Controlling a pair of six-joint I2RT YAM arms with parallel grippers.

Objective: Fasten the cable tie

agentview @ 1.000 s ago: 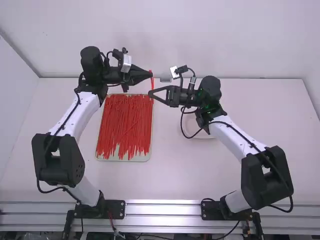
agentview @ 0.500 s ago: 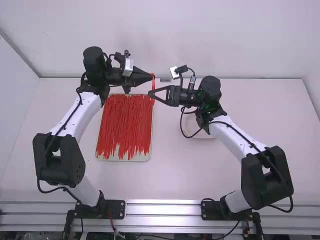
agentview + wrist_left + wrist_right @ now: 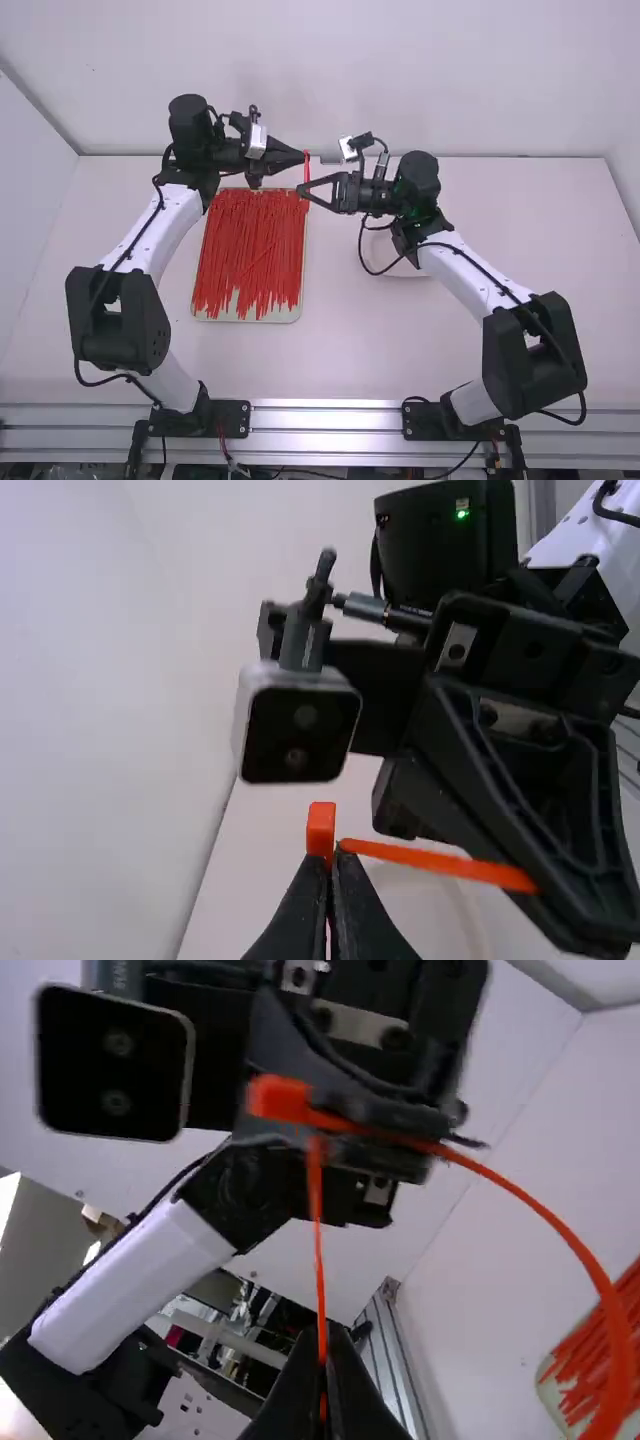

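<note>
One red cable tie [image 3: 420,859], seemingly looped, pinched by both arms' jaws

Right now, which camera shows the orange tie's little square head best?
The left wrist view: the cable tie head stands clear against white, just above the left gripper pinching the tie. The right wrist view has it against that gripper's dark body; in the high view it is a red speck near the left gripper.
</note>
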